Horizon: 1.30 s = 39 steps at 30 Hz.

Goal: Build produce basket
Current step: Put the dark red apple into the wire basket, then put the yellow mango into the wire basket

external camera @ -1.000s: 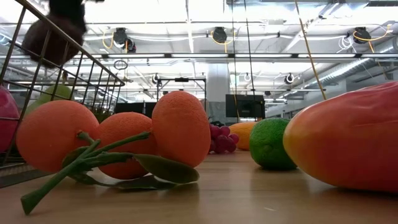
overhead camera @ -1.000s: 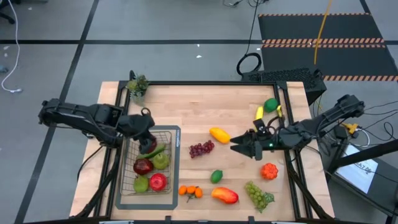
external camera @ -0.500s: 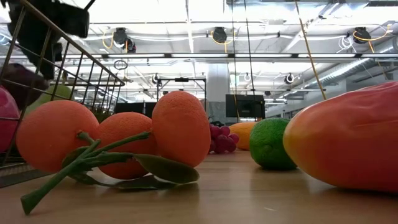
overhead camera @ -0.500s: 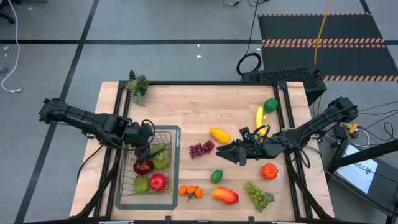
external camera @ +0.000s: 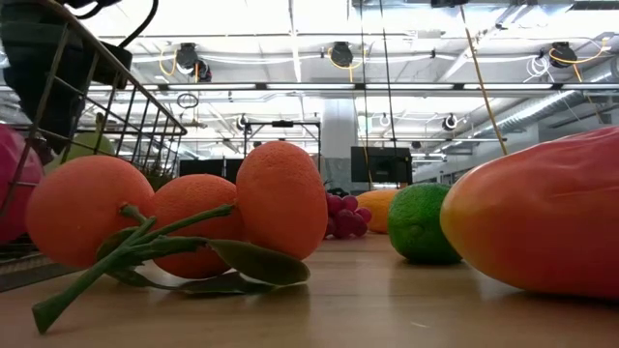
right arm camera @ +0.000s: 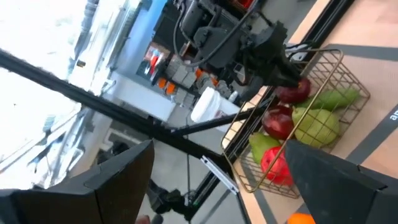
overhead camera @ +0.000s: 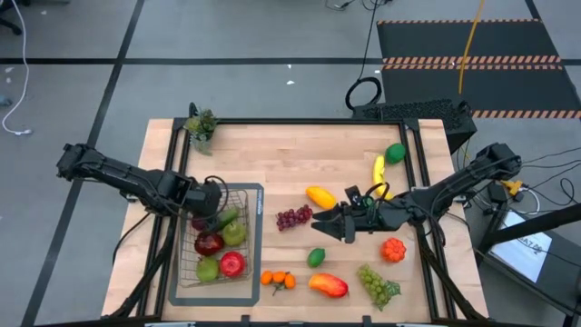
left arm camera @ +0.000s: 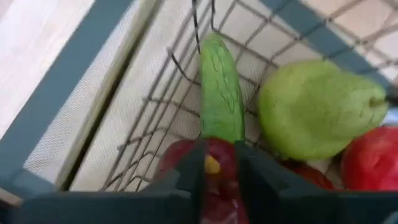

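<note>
The grey wire basket (overhead camera: pixel 251 193) stands on a grey mat at the table's left and holds a cucumber (left arm camera: pixel 219 93), pears (left arm camera: pixel 317 109) and red apples. My left gripper (overhead camera: pixel 205 202) is over the basket's far left part, opening on a dark red apple (left arm camera: pixel 211 163), which also shows in the right wrist view (right arm camera: pixel 292 91). My right gripper (overhead camera: pixel 329 222) is open and empty, high over the table's middle, between the purple grapes (overhead camera: pixel 293 217) and the yellow mango (overhead camera: pixel 320 196). My left gripper is opening at the dark red apple's top (left arm camera: pixel 214 152), beside the stem. The fingers slant down from the table's left side. The apple sits low inside the basket, next to the cucumber's end; whether it rests on the wire I cannot tell.
Loose on the table: oranges on a stem (overhead camera: pixel 278 279), a lime (overhead camera: pixel 316 257), a red-orange mango (overhead camera: pixel 329 285), green grapes (overhead camera: pixel 377 283), an orange fruit (overhead camera: pixel 392 248), a banana (overhead camera: pixel 379 166), a green fruit (overhead camera: pixel 395 153). A potted sprig (overhead camera: pixel 201 123) stands at the far left corner.
My left gripper has gone down into the basket with the dark red apple and a little toward the table's left edge. My right gripper has moved toward the table's left edge, closer to the purple grapes, staying open.
</note>
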{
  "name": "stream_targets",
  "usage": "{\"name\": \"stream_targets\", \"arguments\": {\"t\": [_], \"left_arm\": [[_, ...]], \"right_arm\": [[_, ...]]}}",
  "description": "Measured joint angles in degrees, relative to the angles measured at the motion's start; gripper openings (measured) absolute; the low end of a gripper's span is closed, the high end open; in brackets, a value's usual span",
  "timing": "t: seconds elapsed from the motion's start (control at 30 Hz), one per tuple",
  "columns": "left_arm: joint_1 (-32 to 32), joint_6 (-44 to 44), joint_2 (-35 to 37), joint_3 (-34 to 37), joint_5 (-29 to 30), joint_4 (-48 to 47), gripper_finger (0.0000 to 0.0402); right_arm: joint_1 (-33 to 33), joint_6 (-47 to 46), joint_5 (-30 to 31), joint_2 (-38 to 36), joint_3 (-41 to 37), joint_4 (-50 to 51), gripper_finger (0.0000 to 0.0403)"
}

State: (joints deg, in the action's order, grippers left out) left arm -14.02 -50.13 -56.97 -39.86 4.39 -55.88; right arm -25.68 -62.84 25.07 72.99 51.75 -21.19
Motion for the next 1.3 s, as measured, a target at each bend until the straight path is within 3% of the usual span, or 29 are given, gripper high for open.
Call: {"name": "stream_targets", "arguments": {"t": [0.2,0.33,0.5,0.8,1.1,1.3], "left_arm": [[0.6,-6.5,0.0,-0.9,1.1,5.9,0.0182],[1.6,-12.9,0.0,-3.3,3.2,10.6,0.0205],[2.5,-12.7,0.0,-8.4,9.3,17.4,0.019],[2.5,-6.5,-1.0,-17.4,22.7,24.8,0.013],[2.5,-6.5,-9.4,-23.7,23.6,27.0,0.0106],[2.5,-6.6,-16.4,-27.4,22.9,27.1,0.0106]], "right_arm": [[3.7,1.6,-8.4,0.0,0.0,0.5,0.0357],[6.3,2.6,-13.6,-1.0,0.0,1.2,0.0357],[9.9,7.3,-22.4,-5.8,0.0,9.1,0.0357],[21.8,21.3,-30.2,-14.3,0.0,25.7,0.0357],[30.8,28.9,-43.3,-16.1,0.0,39.4,0.0357],[31.4,40.8,-44.7,-15.9,0.0,46.0,0.0357]]}}
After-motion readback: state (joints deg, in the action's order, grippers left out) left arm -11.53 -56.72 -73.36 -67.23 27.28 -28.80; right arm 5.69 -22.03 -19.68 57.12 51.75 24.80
